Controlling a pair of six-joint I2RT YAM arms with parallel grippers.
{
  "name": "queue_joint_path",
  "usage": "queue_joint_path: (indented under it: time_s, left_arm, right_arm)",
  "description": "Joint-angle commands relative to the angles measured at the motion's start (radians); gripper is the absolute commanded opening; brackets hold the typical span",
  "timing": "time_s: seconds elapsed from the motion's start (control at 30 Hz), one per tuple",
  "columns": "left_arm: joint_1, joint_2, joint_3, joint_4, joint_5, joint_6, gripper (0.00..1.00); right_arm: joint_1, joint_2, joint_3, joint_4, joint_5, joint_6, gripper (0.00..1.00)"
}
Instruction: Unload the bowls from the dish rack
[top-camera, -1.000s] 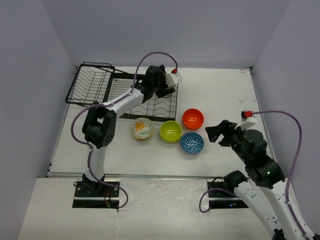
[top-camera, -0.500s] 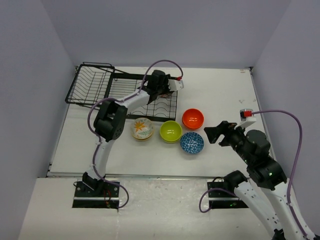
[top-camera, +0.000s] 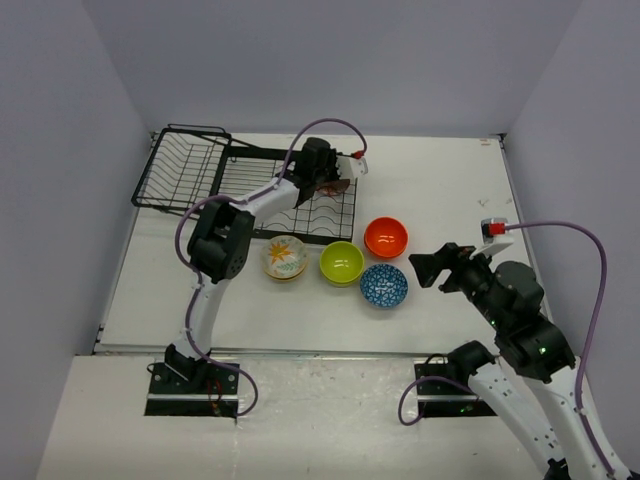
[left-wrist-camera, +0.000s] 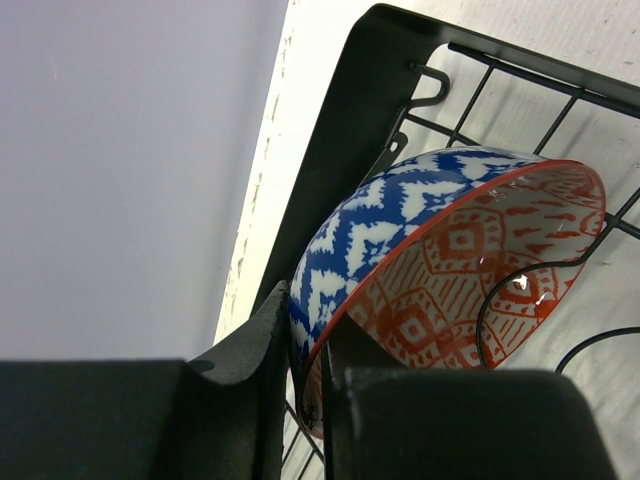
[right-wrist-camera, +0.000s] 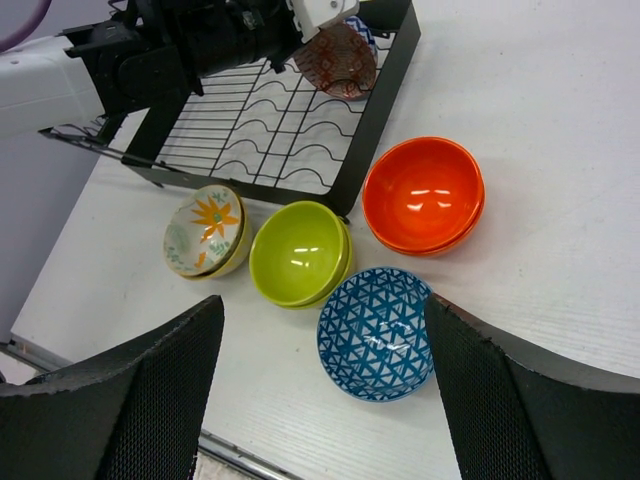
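The black wire dish rack (top-camera: 250, 185) stands at the back left. In its flat slotted part one red-patterned bowl (left-wrist-camera: 470, 270) with a blue zigzag outside stands on edge. My left gripper (left-wrist-camera: 318, 330) is shut on its rim, one finger (left-wrist-camera: 255, 350) outside and the other inside. From above, the left gripper (top-camera: 325, 180) is over the rack's right end. My right gripper (right-wrist-camera: 322, 318) hangs open to the right of the blue-patterned bowl (right-wrist-camera: 375, 332), apart from it.
In front of the rack sit a cream floral bowl (top-camera: 285, 257), a lime green bowl (top-camera: 342, 262), an orange bowl (top-camera: 386, 237) and the blue-patterned bowl (top-camera: 383, 284). The tilted basket section (top-camera: 180, 165) holds nothing I can see. Walls close in left, right and behind.
My left gripper has closed from wide open onto the red-patterned bowl's rim, and the left arm's elbow has swung in toward the rack. The right arm has barely moved.
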Motion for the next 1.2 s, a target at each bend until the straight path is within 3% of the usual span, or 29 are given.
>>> queue_joint_path:
  time_s: [0.0, 0.13, 0.17, 0.33, 0.53, 0.7, 0.9, 1.07, 1.17]
  left_arm:
    - [-0.028, -0.004, -0.002, 0.045, 0.017, -0.013, 0.0]
    - [-0.052, -0.041, -0.072, 0.161, -0.089, -0.016, 0.0]
    - [-0.067, -0.061, -0.13, 0.271, -0.158, -0.016, 0.0]
    - [-0.091, -0.058, -0.186, 0.526, -0.354, -0.063, 0.0]
    - [-0.089, -0.035, -0.175, 0.621, -0.442, -0.08, 0.0]
    - [-0.087, -0.03, -0.152, 0.619, -0.458, -0.076, 0.0]
    - [-0.091, -0.138, -0.183, 0.576, -0.45, -0.188, 0.0]
    - [-0.091, -0.26, -0.166, 0.427, -0.462, -0.437, 0.0]
    - [-0.091, -0.374, -0.209, 0.321, -0.424, -0.686, 0.0]
  right_arm:
    - [0.003, -0.014, 0.051, 0.023, -0.01, -0.034, 0.81]
    - [0.003, -0.015, 0.051, 0.032, -0.014, -0.037, 0.81]
    - [0.003, -0.012, 0.053, 0.033, -0.014, -0.037, 0.81]
    - [0.003, -0.012, 0.05, 0.037, -0.017, -0.038, 0.81]
    - [0.003, -0.002, 0.051, 0.037, -0.022, -0.041, 0.81]
    - [0.003, 0.009, 0.06, 0.037, -0.022, -0.048, 0.81]
    - [0.003, 0.029, 0.06, 0.047, -0.022, -0.04, 0.81]
    - [0.003, 0.022, 0.045, 0.09, 0.027, -0.005, 0.82]
    - [0.003, 0.008, 0.022, 0.144, 0.058, 0.047, 0.83]
